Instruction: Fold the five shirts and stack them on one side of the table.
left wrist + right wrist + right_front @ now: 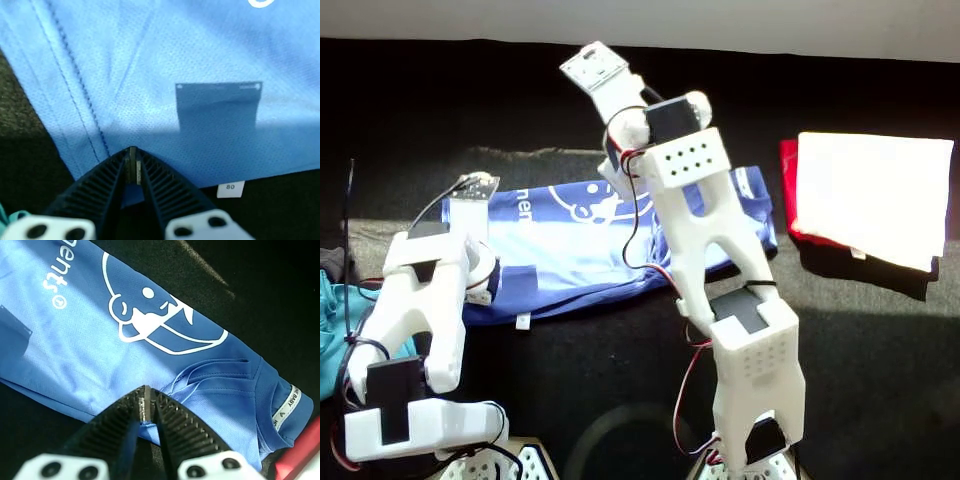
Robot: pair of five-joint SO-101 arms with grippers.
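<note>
A blue shirt (570,255) with a white logo lies partly folded in the middle of the black table. My left gripper (132,162) is at the shirt's left edge, shut on a pinch of the blue fabric (150,100); a small white size tag (230,189) sticks out of the hem nearby. My right gripper (146,404) is shut above the blue shirt (100,355) near the logo (155,322) and the collar (280,405). Seen from above, the right arm (700,210) reaches across the shirt.
A stack of folded shirts sits at the right side, white (870,195) on top of red (787,190) and black (880,270). A teal garment (332,320) lies bunched at the left edge, behind the left arm (420,300).
</note>
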